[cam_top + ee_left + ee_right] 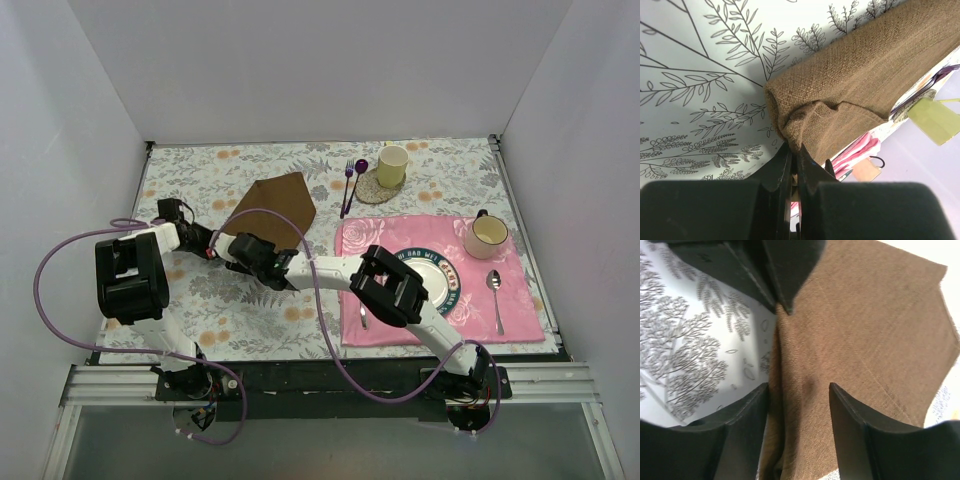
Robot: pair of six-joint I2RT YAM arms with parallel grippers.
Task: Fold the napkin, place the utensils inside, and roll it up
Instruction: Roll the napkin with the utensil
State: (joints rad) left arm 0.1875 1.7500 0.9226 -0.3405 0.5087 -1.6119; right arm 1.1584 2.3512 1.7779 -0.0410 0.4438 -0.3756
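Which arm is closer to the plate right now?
Right. The right arm has its elbow over the left edge of the plate in the top view. The left arm is well off to the plate's left, past the napkin.

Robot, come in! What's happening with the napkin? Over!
Left gripper shut on napkin corner. Right gripper open over the cloth. Purple fork, spoon aside, not blocking.

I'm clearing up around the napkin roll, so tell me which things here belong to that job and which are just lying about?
Job: brown napkin, purple fork, purple spoon, possibly the silver spoon.
Lying about: yellow cup, coaster, mug, plate, pink placemat.
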